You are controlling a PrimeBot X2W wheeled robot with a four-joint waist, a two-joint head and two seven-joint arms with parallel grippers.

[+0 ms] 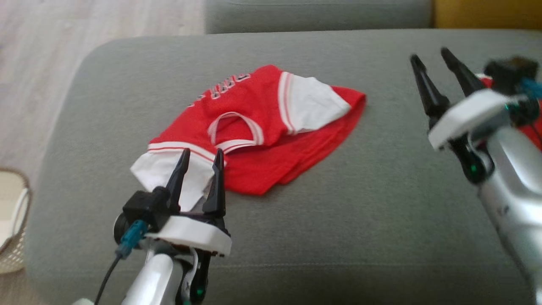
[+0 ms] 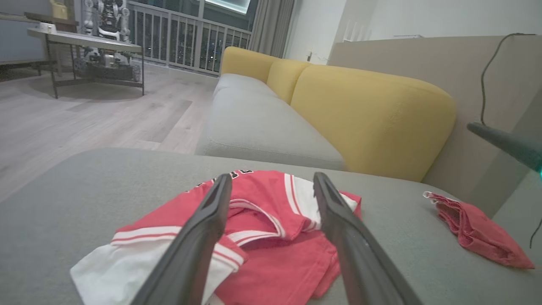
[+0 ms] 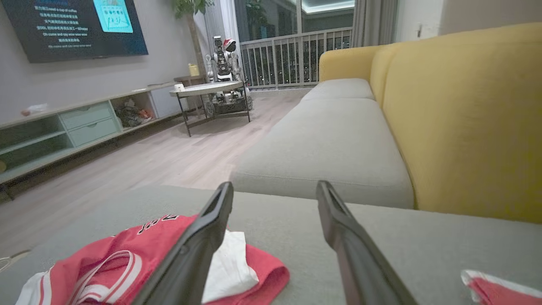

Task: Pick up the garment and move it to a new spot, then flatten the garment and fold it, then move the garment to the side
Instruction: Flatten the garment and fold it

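Jersey shirt in red fabric with white sleeves and white-striped trim point(image 1: 262, 127) lies rumpled and half folded over itself on the wide grey fabric sofa cushion point(image 1: 360, 220), a bit left of the middle in the head view. There's black lettering on the far part and the collar loop faces up. One white sleeve sticks out toward the robot and the other sits at the far right end of the heap.

Left pincer point(image 1: 202, 152) hangs right over that near white sleeve, its two dark fingers spread wide with nothing gripped between them. Honestly can't tell if the tips touch the cloth or just float above it.

Right pincer point(image 1: 430, 55) is way off to the right, well apart from the shirt, over bare cushion. Its fingers are also wide apart and empty.

Other bits: a small crumpled red cloth point(image 2: 474, 231) sits on the same cushion off to the right, near the right arm. A yellow padded sofa backrest point(image 2: 368, 114) runs behind, and a pale woven basket point(image 1: 12, 237) stands on the floor by the cushion's left end.
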